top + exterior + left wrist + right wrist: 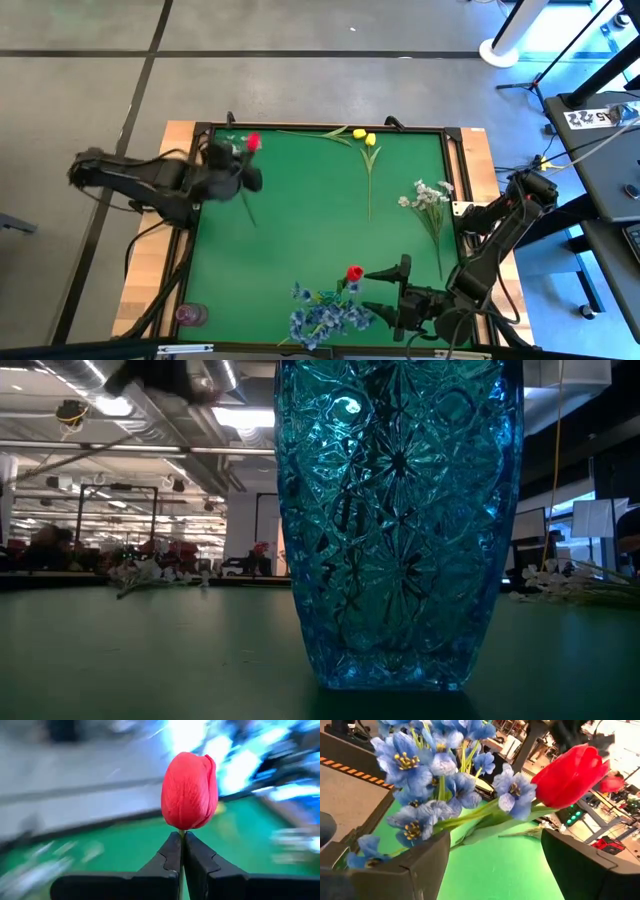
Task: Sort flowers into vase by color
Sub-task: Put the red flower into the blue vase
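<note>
From above, left gripper [243,168] sits near the far-left corner of the green felt-topped table [300,230], clamped on the thin green stalk of a red fabric tulip [253,141]. Two yellow fabric tulips [365,138] lie at the far edge, white small-blossom sprays [430,196] toward the right side. Right gripper [388,290] is at the near edge, fingers spread wide, just beside a bushy blue fabric bunch [325,315] and a second red tulip [354,273]. What looks like a round glass vase can be made out at the near-left corner.

Table-level view: a blue cut-glass vase [398,520] fills the frame, upright on the felt; white sprays lie off to both sides in the distance. No gripper clearly shown.

Left wrist: fingertips pinched tight on the stalk right under the red bloom, bloom upright above them. Risk: such a thin stalk could twist or slip in the pinch while carried, so the long tail swings and misses the vase mouth or clips the rim.

Right wrist: wide-apart fingers bracket both blue blossoms and the second red tulip, whose stalk lies across the blue stems. Risk: closing here likely grabs both colours together, or drags the tangled blue bunch along, spoiling the sort.
</note>
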Motion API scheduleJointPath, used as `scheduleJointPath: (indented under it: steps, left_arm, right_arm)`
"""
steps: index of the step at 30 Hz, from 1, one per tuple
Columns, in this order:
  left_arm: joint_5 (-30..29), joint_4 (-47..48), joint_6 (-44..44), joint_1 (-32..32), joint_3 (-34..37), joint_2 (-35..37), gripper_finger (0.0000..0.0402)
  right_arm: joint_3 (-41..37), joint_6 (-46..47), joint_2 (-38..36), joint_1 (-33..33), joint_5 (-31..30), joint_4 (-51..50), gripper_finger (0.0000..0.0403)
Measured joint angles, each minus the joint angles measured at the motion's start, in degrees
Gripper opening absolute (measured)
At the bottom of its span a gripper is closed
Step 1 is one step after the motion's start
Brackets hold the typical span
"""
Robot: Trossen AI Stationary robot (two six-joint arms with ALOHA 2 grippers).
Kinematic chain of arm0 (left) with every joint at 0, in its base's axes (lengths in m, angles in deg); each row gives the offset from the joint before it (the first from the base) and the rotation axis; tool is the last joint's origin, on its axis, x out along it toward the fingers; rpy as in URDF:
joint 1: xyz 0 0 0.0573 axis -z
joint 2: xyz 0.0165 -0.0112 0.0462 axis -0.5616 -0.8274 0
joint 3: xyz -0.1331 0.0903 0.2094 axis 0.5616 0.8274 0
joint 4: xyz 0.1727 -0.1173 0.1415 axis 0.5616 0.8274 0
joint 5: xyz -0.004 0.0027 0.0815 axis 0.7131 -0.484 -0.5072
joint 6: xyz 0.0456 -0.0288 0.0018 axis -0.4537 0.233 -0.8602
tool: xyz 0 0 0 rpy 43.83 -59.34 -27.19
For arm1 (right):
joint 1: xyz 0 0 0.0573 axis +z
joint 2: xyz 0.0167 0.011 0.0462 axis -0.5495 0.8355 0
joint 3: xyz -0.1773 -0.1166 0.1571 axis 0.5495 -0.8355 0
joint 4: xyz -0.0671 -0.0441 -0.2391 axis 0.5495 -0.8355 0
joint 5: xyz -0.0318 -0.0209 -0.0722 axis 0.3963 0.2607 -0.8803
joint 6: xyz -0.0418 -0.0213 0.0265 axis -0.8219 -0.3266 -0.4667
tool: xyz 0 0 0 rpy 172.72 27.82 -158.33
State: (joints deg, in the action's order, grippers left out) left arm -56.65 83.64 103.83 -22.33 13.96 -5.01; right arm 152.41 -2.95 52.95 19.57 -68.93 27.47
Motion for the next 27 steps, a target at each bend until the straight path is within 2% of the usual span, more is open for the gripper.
scheduleJointPath:
  steps: [5, 9, 11, 16, 19, 22, 24, 25, 27]
  left_arm:
    - [-10.68, -24.17, -19.06, 15.99, -0.01, -3.32, 0.0002]
    - [-17.57, -38.29, -29.28, 24.34, -0.01, -8.98, 0.0002]
    - [-19.16, -41.23, -30.4, 26.8, -0.01, -12.35, 0.0002]
    - [-19.21, -42.85, -25.96, 29.45, -0.01, -20.4, 0.0002]
    - [-13.06, -43.11, -26.36, 31.05, 0.01, -22.42, 0.0002]
    - [0.7, -42.75, -30.24, 33.29, 0.01, -22.52, 0.0002]
    - [7.7, -42.4, -32.6, 34.91, 0.01, -22.62, 0.0002]
    - [8.87, -42.47, -33.8, 35.86, 0.04, -22.63, 0.0002]
    - [4.96, -45.34, -36.53, 37.79, 1.31, -22.58, 0.0002]
  right_arm:
    - [0.24, 0.27, 0.0, 0.0, -0.51, -0.01, 0.0312]
    - [0.24, 0.36, 0.0, 0.0, -1.7, 0.23, 0.0312]
    - [0.24, 0.35, 0.0, 0.01, -2.37, 0.33, 0.0312]
    - [0.24, 0.35, -0.15, 0.0, -2.66, 0.43, 0.0312]
    - [0.24, 0.39, -0.49, 0.02, -2.82, 0.45, 0.0312]
    - [0.22, 0.42, -0.99, 0.24, -2.77, 0.29, 0.0312]
    - [0.22, 0.24, -1.36, 0.7, -2.92, 0.46, 0.0312]
    - [0.22, 0.07, -1.44, 0.73, -2.96, 0.69, 0.0312]
    - [0.22, 0.04, -1.53, 1.19, -3.27, 0.4, 0.0312]
